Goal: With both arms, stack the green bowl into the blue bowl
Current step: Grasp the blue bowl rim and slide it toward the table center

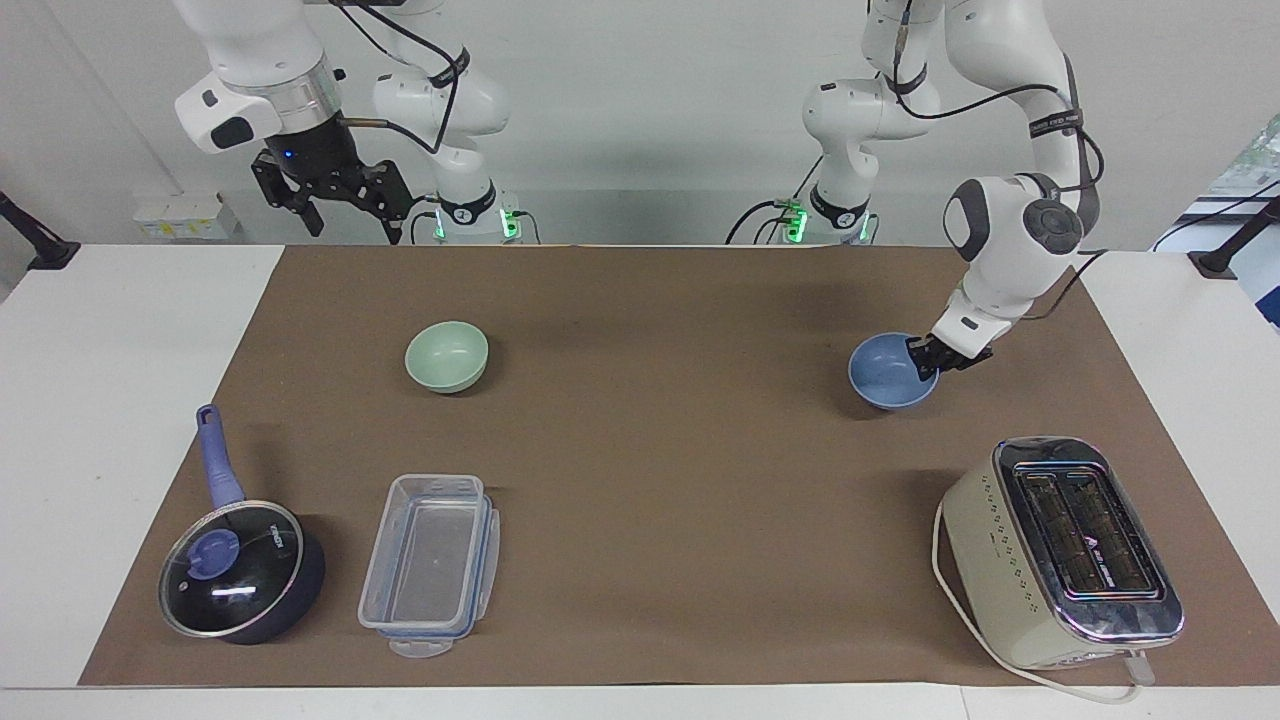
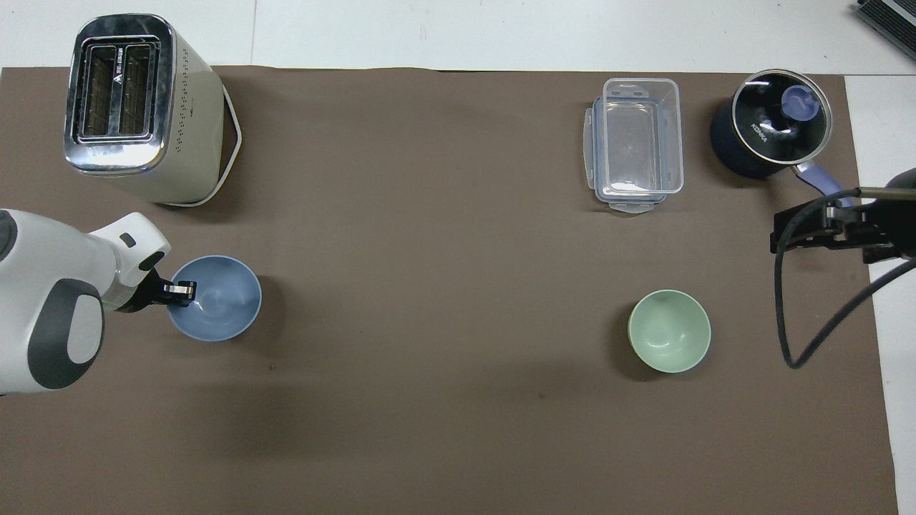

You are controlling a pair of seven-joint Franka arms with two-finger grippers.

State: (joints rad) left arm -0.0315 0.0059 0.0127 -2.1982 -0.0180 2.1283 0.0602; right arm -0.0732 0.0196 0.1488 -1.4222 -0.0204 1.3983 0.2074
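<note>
Brown paper (image 1: 650, 480) covered the white table (image 1: 110, 400) under both arms. At the left arm's end, the left gripper (image 1: 928, 358) was clamped on the rim of the blue bowl (image 1: 888, 376), one finger inside, the bowl tipped slightly and seemingly just off the paper. That bowl was nearer to the robots than the toaster (image 1: 1062, 552). The green bowl (image 1: 446, 356) sat upright on the paper toward the right arm's end, well apart from the blue one and nearer to the robots than the clear box (image 1: 430, 565) and the lidded saucepan (image 1: 238, 570). The right gripper (image 1: 335, 205) waited high in the air over the table, fingers spread wide, holding nothing.
</note>
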